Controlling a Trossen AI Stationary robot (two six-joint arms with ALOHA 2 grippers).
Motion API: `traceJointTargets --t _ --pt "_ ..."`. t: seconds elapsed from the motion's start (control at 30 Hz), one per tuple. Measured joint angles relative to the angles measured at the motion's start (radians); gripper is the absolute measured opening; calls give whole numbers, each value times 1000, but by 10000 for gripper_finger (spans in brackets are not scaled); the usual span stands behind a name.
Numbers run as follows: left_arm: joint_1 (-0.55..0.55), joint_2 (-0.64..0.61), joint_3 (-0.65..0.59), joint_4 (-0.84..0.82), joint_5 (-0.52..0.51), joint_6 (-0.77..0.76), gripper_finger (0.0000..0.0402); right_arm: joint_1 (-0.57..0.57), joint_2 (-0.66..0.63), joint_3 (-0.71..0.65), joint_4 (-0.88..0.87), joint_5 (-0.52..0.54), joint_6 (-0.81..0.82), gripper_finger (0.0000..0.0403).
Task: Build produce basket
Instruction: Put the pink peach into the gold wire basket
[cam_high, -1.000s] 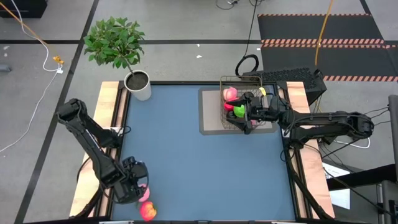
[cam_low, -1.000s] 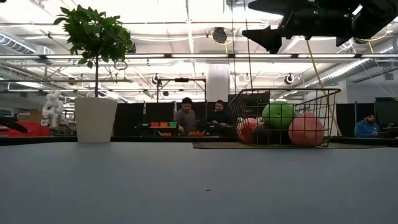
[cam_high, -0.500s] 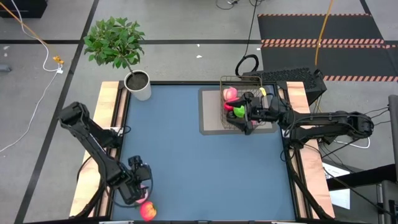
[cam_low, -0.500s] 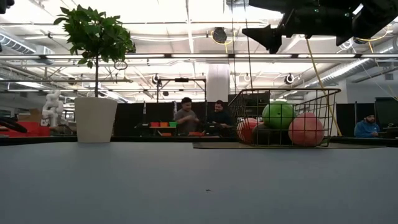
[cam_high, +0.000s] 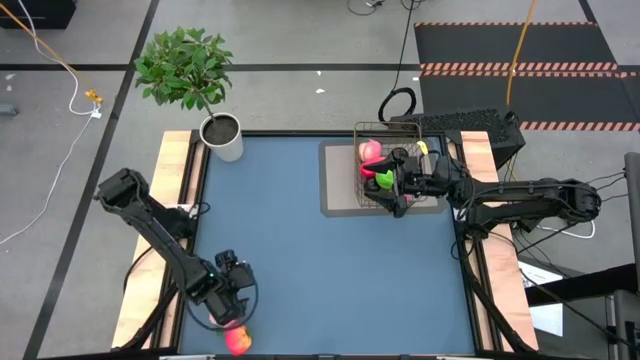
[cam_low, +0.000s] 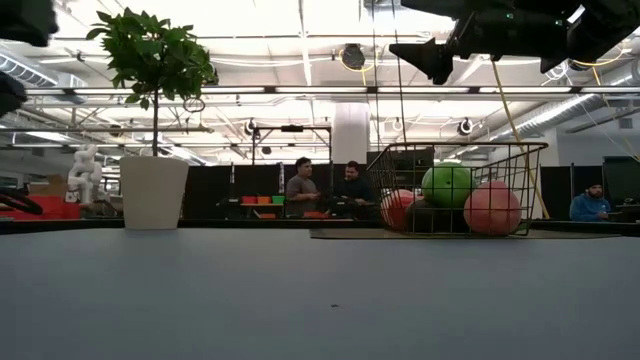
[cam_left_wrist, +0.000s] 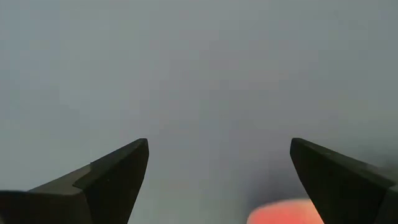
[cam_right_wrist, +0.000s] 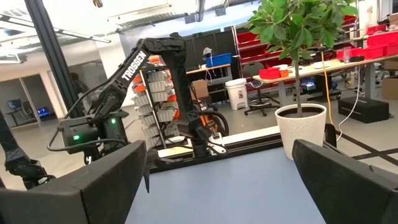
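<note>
High view: left gripper (cam_high: 229, 318) sits low over the near-left corner of the blue table (cam_high: 330, 270), right above a pink-red peach (cam_high: 238, 341) lying at the table's near edge. Left wrist view shows both dark fingers (cam_left_wrist: 112, 177) spread wide with bare table between them and the top of the peach (cam_left_wrist: 285, 213) just showing beside the other finger, nothing held

Right gripper (cam_high: 397, 180) hovers over the wire basket (cam_high: 364, 132), which stands on a grey mat (cam_high: 336, 185) at the far-right part of the table. Right wrist view: its fingers (cam_right_wrist: 106, 180) are spread apart, empty, looking across the table at the left arm (cam_right_wrist: 134, 74) and the white plant pot (cam_right_wrist: 301, 127)

Basket contents from above: pink peach (cam_high: 370, 150) at the far side, green apple (cam_high: 383, 180) next to the gripper, a red piece (cam_high: 367, 171) between them. Low view confirms: basket (cam_low: 459, 187) upright on the mat, holding green apple (cam_low: 446, 185), a pink peach (cam_low: 491, 209) in front on the right, a red piece (cam_low: 397, 209) on the left. The right arm (cam_low: 500, 30) hangs above the basket in that view

Potted plant (cam_high: 186, 70) with its white pot (cam_high: 223, 136) is at the far-left corner of the table, well apart from both grippers. Low view also picks up two people (cam_low: 322, 189) at a bench behind the table and one more (cam_low: 591, 203) at the far right of the room
</note>
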Motion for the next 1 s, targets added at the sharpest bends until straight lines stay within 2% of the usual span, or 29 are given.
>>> traceJointTargets --t 0.5,0.6,0.83,1.0 --pt "159 0 0 14 0 71 386 0 0 0 0 1 2 400" --pt "185 0 0 15 1 71 356 0 0 0 0 5 2 400" --pt "235 0 0 18 3 75 245 -1 0 0 0 32 48 400" --pt "272 0 1 23 2 217 182 0 0 0 0 28 81 400"
